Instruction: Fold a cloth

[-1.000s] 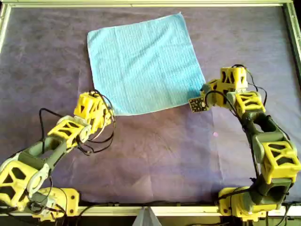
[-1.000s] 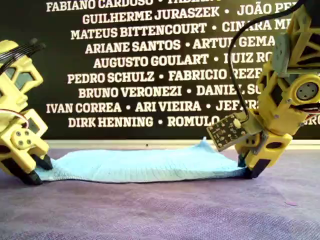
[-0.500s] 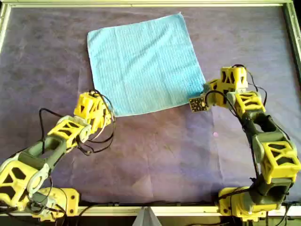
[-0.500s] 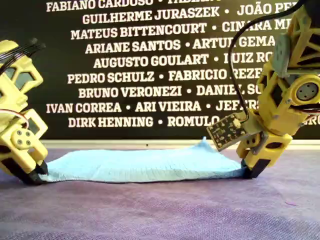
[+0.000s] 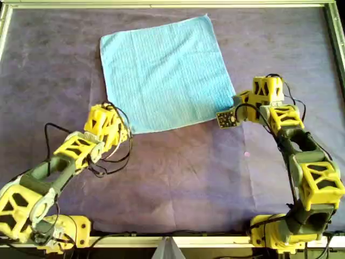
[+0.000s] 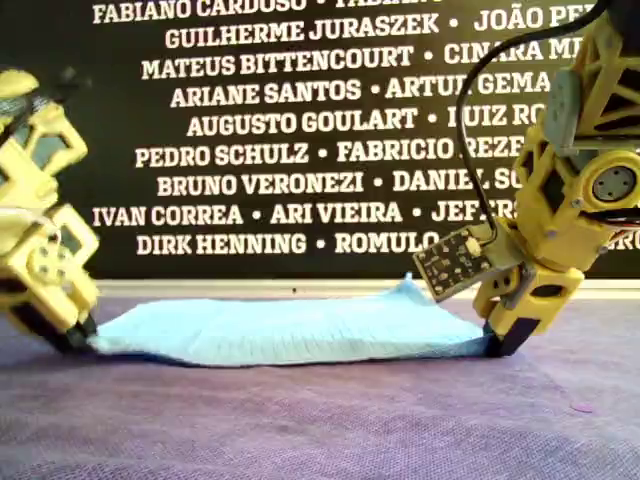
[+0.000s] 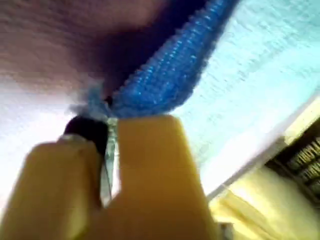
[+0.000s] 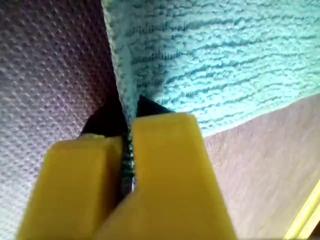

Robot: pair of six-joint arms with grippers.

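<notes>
The cloth (image 5: 164, 73) is a sky-blue square lying flat on the purple-grey mat, a little skewed. My left gripper (image 5: 126, 129) is at the cloth's near corner on the overhead view's left, shut on it. In the left wrist view the fingers (image 7: 145, 150) pinch the hem of the cloth (image 7: 260, 75), which rises slightly off the mat. My right gripper (image 5: 235, 102) is shut on the near corner at the overhead view's right. The right wrist view shows the hem of the cloth (image 8: 225, 60) clamped between the pads (image 8: 165, 140). In the exterior view the cloth (image 6: 290, 330) stretches low between the left gripper (image 6: 75, 335) and the right gripper (image 6: 495, 340).
The purple-grey mat (image 5: 178, 172) covers the table inside a metal frame (image 5: 161, 4). A black banner with white names (image 6: 300, 120) stands behind. A small circuit board (image 5: 226, 119) hangs off the right wrist. A pink speck (image 5: 247, 154) lies on the mat.
The left arm has shifted a little and shows blurred in the exterior view, with its cloth corner slightly raised. The right arm has stayed put.
</notes>
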